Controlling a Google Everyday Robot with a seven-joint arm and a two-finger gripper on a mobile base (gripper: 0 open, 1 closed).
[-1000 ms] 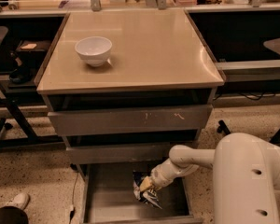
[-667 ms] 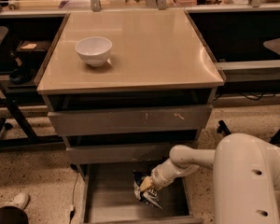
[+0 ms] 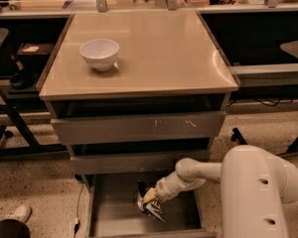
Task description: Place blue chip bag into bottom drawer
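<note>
The bottom drawer (image 3: 109, 209) of the beige-topped cabinet is pulled out, showing its plain grey tray. The blue chip bag (image 3: 149, 207), dark blue with white patches, is inside the drawer near its middle, right under my gripper. My gripper (image 3: 148, 198) reaches in from the right on the white arm and holds the bag's top. The bag's upper part is hidden by the gripper.
A white bowl (image 3: 99, 53) stands on the beige cabinet top (image 3: 154, 53). The two upper drawers (image 3: 139, 128) have flat grey fronts. The arm's large white body (image 3: 253, 192) fills the lower right. A shoe (image 3: 17, 214) is at the lower left floor.
</note>
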